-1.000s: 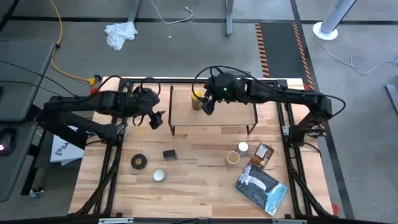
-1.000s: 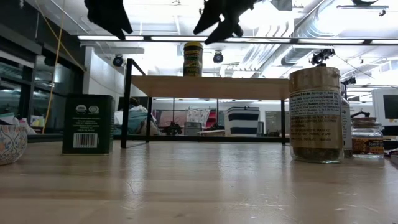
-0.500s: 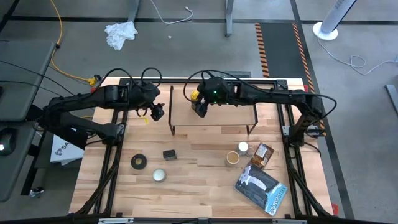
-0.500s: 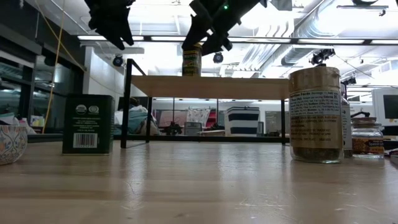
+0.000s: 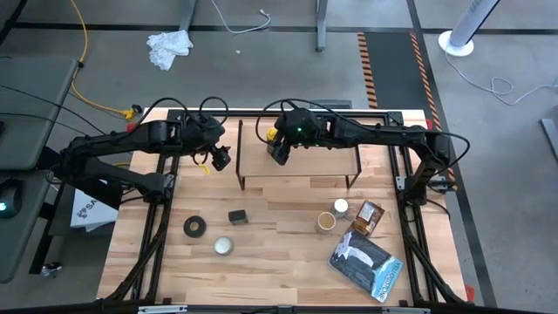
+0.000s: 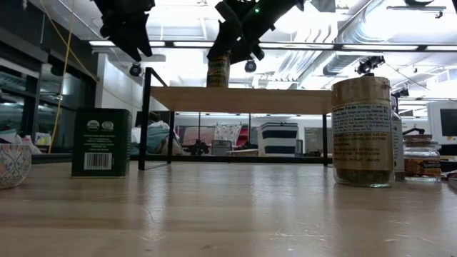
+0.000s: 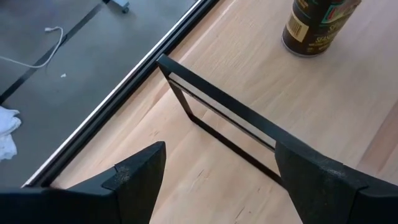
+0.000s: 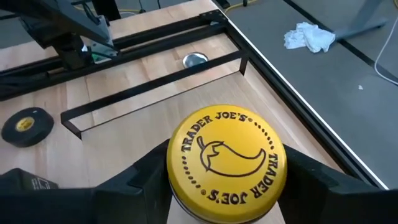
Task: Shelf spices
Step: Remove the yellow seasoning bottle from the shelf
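Observation:
The yellow-lidded jar (image 5: pixel 274 134) (image 8: pixel 227 160) stands upright on its base (image 7: pixel 309 45) near the left end of the shelf's (image 5: pixel 301 164) wood top. My right gripper (image 5: pixel 279 148) (image 6: pixel 232 39) is down over it, with one finger on each side of the lid. My left gripper (image 5: pixel 219 158) (image 7: pixel 217 186) hovers open above the table, just left of the shelf's black wire leg (image 7: pixel 214 118). On the table's near right stand the tan-lidded jar (image 5: pixel 325 221) (image 6: pixel 362 132) and the white-capped bottle (image 5: pixel 340 208), and the brown packet (image 5: pixel 368 218) lies beside them. My right gripper holds the yellow-lidded jar at its top, with the fingers (image 8: pixel 144 186) against opposite sides just under the lid (image 8: pixel 186 186). The fingers come from above, slanting down. The jar stays upright with its base on the shelf top (image 6: pixel 243 90).
A black tape roll (image 5: pixel 194 227), a small dark box (image 5: pixel 237 215) (image 6: pixel 101 141) and a silvery tin (image 5: pixel 224 246) lie on the near left of the table. A blue-and-white package (image 5: pixel 364 266) lies near right. A patterned bowl (image 6: pixel 11 164) shows at the low view's left edge.
My right gripper moved left and down from beside the jar until its fingers stood on both sides of the lid, then closed on the jar. My left gripper shifted a little toward the far edge beside the shelf's left end.

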Robot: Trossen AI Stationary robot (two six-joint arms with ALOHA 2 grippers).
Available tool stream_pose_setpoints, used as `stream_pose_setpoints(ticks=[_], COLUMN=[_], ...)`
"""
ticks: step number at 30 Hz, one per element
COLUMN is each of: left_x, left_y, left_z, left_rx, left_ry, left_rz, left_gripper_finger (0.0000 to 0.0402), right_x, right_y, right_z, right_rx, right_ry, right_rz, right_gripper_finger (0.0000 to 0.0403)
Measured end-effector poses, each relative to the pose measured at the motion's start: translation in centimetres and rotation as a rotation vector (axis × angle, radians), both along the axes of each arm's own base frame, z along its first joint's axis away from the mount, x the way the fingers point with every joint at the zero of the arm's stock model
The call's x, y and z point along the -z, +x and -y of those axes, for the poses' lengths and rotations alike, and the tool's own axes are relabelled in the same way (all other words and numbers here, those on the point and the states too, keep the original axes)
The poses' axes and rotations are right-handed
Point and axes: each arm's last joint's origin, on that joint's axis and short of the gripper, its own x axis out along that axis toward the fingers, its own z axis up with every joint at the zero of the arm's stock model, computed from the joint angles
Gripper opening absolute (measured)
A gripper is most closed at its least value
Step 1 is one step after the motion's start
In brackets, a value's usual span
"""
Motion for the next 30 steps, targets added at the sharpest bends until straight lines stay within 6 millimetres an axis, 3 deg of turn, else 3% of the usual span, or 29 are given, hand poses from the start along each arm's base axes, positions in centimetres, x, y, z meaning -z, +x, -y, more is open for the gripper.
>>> stream_pose_setpoints(ticks=[4,8,12,16,19,23,26,30], left_x=[-0.2,-0.3,-1.0,-2.2,-3.1,-4.0,-4.7,-5.6], left_y=[0.1,-0.1,-0.7,-1.2,-1.6,-2.8,-3.5,-4.1], left_z=[0.0,0.0,-0.1,-0.3,-0.4,-0.1,0.2,0.9], left_rx=[0.0,0.036,0.033,0.026,0.015,-0.011,-0.01,0.042], left_ry=[0.004,0.04,0.124,0.173,0.185,0.174,0.155,0.119], left_rz=[0.023,-0.002,-0.014,0.01,0.073,0.169,0.25,0.357], left_gripper_finger=[0.0298,0.0298,0.0298,0.0298,0.0298,0.0298,0.0298,0.0298], right_x=[-1.3,-4.4,-7.1,-7.6,-6.2,-2.0,1.0,5.4], right_y=[0.1,0.2,-0.3,-1.0,-1.5,-2.2,-2.3,-2.7], right_z=[-0.4,-2.1,-5.7,-10.3,-13.8,-17.3,-18.5,-18.7], right_rx=[-0.04,-0.135,-0.269,-0.355,-0.337,-0.216,-0.089,0.058], right_ry=[0.014,0.035,0.049,0.111,0.189,0.229,0.217,0.201], right_rz=[0.042,0.115,0.08,0.0,-0.055,-0.137,-0.09,-0.032], right_gripper_finger=[0.0211,0.0211,0.0211,0.0211,0.0211,0.0211,0.0211,0.0211])
